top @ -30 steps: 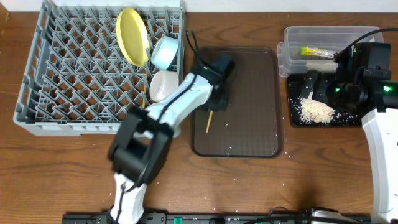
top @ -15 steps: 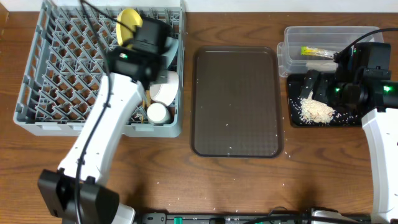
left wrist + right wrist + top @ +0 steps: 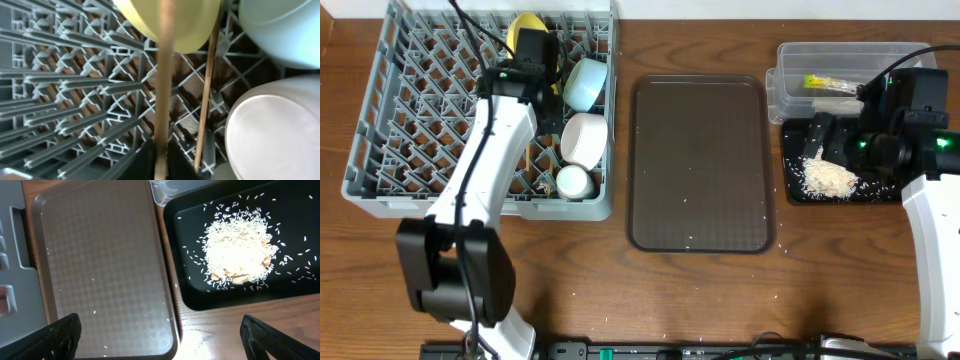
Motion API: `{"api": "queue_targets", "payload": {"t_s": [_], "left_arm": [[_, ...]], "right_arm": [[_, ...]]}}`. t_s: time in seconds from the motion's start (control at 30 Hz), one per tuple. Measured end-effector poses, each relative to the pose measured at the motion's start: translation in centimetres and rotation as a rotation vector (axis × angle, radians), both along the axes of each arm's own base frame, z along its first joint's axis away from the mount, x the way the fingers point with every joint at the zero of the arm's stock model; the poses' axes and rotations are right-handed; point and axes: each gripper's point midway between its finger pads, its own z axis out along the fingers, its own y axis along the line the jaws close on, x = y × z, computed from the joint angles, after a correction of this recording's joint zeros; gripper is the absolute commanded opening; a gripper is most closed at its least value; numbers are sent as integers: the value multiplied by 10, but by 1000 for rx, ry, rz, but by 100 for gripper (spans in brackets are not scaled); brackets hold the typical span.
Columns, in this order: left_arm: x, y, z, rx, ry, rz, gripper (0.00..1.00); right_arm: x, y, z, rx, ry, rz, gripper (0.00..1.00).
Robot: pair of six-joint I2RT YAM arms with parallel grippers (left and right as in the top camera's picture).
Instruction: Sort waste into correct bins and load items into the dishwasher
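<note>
My left gripper is over the grey dish rack beside the yellow plate. In the left wrist view it is shut on a wooden chopstick pointing at the plate. A second chopstick lies in the rack. The light-blue bowl, white bowl and small white cup stand in the rack. My right gripper is open and empty by the black tray, which holds rice. The clear tub holds the yellow-green packet and white wrapper.
The brown serving tray lies between the rack and the bins, with a few stray rice grains on it. Stray grains also lie on the wooden table near the front edge.
My left arm lifted the chopstick off the brown tray and swung it left over the rack, ending beside the yellow plate. The right arm has not moved.
</note>
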Motion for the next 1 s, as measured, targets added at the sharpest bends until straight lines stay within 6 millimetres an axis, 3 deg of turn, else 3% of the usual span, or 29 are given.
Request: {"api": "queue_targets", "payload": {"t_s": [0.1,0.33,0.47,0.6,0.67,0.8,0.93,1.0], "left_arm": [[0,0,-11,10,33,-15,52],[-3,0,-17,-1,47,24,53],[-16,2,-11,-29,52,112,53],[-42,-2,23,-99,14,169,61],[-59,-6,53,-153,-34,177,63],[-109,-14,103,-255,-93,159,63],[-149,-29,135,-341,-147,99,63],[-168,-38,148,-373,-175,50,81]], "right_arm": [[0,0,0,0,0,0,99],[0,0,0,0,0,0,99],[0,0,0,0,0,0,99],[0,0,0,0,0,0,99],[0,0,0,0,0,0,99],[0,0,0,0,1,0,99],[0,0,0,0,1,0,99],[0,0,0,0,1,0,99]]}}
